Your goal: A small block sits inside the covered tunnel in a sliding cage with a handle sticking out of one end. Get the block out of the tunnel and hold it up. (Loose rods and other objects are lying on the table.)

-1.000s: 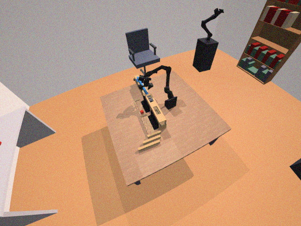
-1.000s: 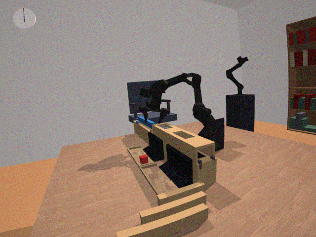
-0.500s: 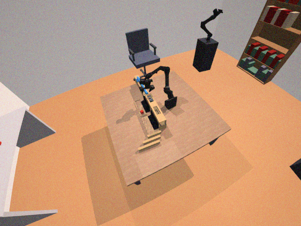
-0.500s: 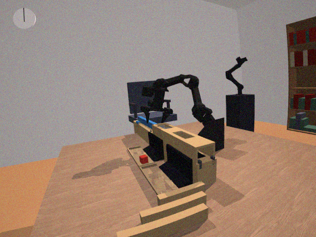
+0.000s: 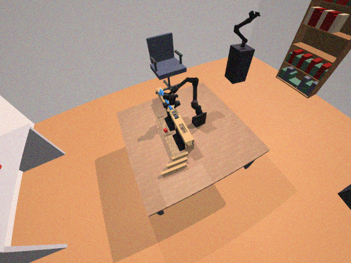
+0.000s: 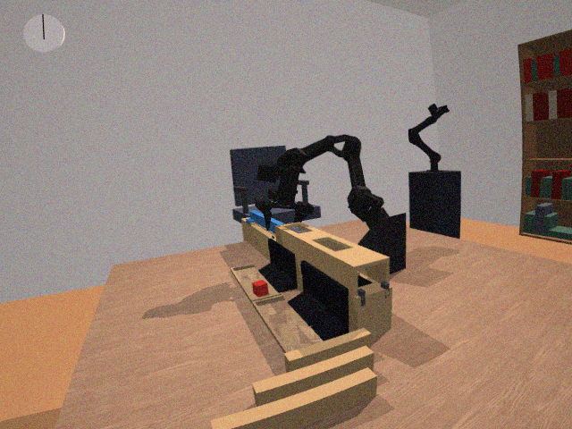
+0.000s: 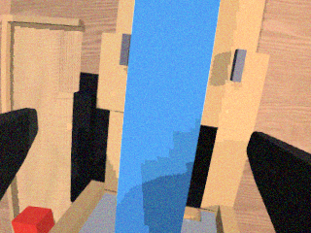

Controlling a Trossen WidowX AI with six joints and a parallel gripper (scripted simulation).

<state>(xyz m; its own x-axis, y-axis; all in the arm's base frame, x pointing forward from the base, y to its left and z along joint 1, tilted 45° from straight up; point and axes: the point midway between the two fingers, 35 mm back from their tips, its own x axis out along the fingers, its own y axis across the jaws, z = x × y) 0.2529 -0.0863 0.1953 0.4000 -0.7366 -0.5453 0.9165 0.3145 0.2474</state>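
Observation:
The long wooden covered tunnel [image 5: 187,137] [image 6: 369,258] stands on the table, with two openings in its top. The blue handle [image 5: 160,92] [image 6: 261,216] [image 7: 170,73] sticks out of its far end along a wooden rail. A small red block [image 5: 165,130] [image 6: 260,288] [image 7: 33,220] lies in the shallow tray alongside the tunnel, outside it. My gripper [image 5: 171,106] [image 6: 283,220] [image 7: 146,131] is open near the tunnel's far end, its fingers spread on either side of the handle, touching neither side in the wrist view. The cage's inside is not clear.
The shallow tray [image 6: 234,273] [image 7: 7,58] runs along the tunnel's side, by black panels [image 6: 325,295]. Several wooden bars [image 5: 173,169] [image 6: 314,379] lie at the tunnel's near end. Small grey tabs [image 7: 238,65] stand on the far rail. A chair [image 5: 167,66] is behind the table.

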